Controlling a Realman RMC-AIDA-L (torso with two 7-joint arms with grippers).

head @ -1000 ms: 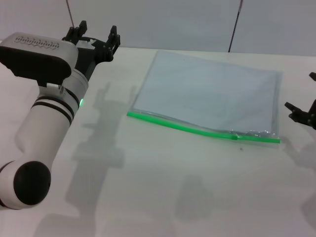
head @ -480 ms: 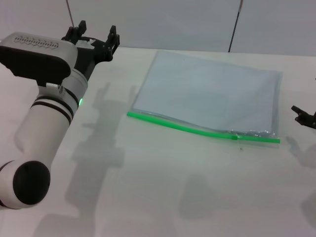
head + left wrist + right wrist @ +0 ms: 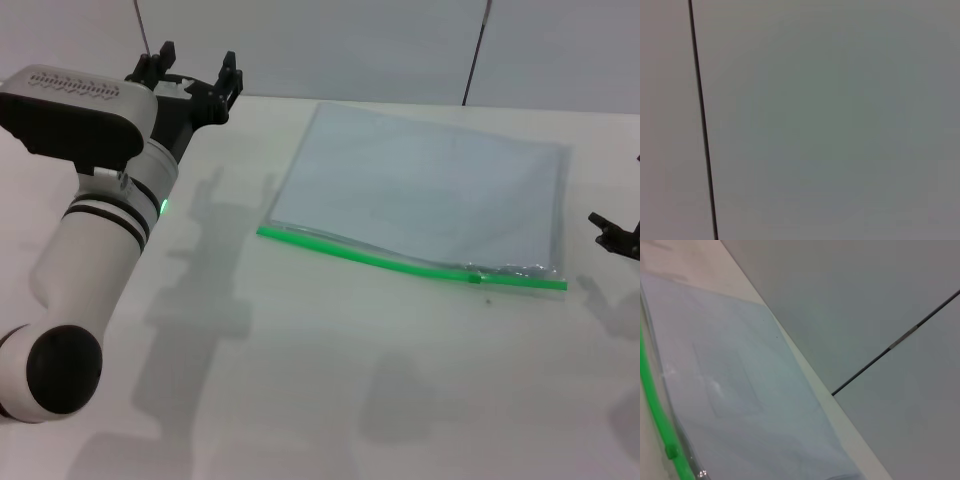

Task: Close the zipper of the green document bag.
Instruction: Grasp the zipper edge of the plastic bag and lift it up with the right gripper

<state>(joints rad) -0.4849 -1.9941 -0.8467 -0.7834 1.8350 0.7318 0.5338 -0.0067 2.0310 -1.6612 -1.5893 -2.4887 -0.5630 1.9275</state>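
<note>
The green document bag [image 3: 420, 200] lies flat on the white table [image 3: 330, 380], its bright green zipper [image 3: 400, 263] along the near edge. The small green slider [image 3: 474, 277] sits toward the right end of the strip, short of the corner. My left gripper [image 3: 192, 68] is raised at the far left corner of the table, open and empty, well away from the bag. Only a tip of my right gripper [image 3: 614, 232] shows at the right edge, just past the bag's right side. The right wrist view looks along the bag [image 3: 740, 390], its zipper [image 3: 655, 400] and slider [image 3: 672, 451].
A grey wall [image 3: 400, 50] with thin dark seams stands behind the table; the left wrist view shows only this wall [image 3: 830, 120]. My left arm's white body [image 3: 100, 230] fills the left foreground.
My right gripper has drawn back to the right, mostly leaving the head view. The left arm and the bag have not moved.
</note>
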